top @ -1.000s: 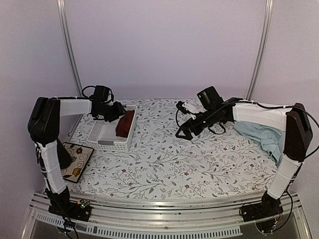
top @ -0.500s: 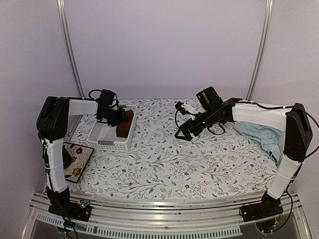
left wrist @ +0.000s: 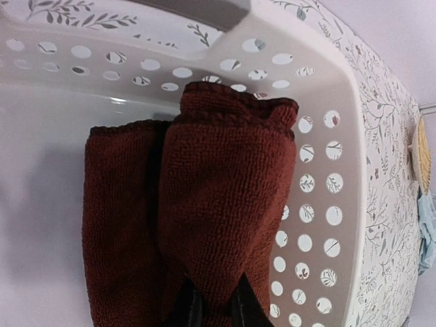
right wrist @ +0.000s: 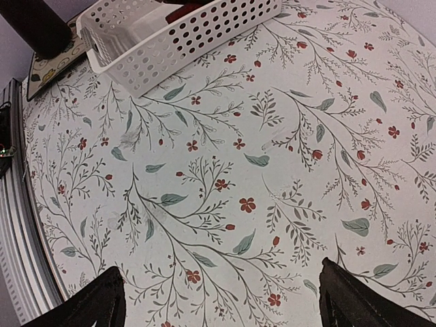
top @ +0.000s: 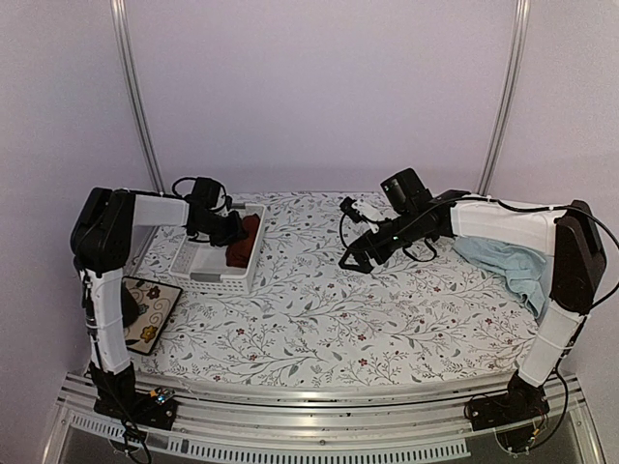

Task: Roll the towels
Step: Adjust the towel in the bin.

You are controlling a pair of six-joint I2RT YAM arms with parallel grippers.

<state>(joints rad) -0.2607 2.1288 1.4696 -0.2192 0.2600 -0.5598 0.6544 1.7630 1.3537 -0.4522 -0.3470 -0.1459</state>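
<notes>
Two robot arms are seen from above at a table covered by a floral tablecloth (top: 319, 319). A white perforated basket (top: 208, 278) is set at the far left of the table.

A dark red towel (left wrist: 204, 204) is lying inside the basket against its right wall. It is doubled over into a thick bundle, and whether it is folded or loosely rolled cannot be told. The left gripper (left wrist: 214, 310) is lowered into the basket. In the left wrist view its two dark fingertips are drawn close together with a ridge of red terry cloth pinched between them, so the towel is taken to be clamped near its middle.

A light blue towel (top: 508, 266) is heaped in a crumpled pile well to the right of the basket, partly under the right arm. The right gripper (right wrist: 225, 303) is held above bare tablecloth to the right of the basket, with its fingers spread wide and nothing between them.

The step in hand is judged to be the settling of the red towel in the basket. The blue towel is judged not yet rolled.

Next, the red towel would need to be let go by the left gripper and left in the basket. Only a fold is pinched, so a slip is possible.
</notes>
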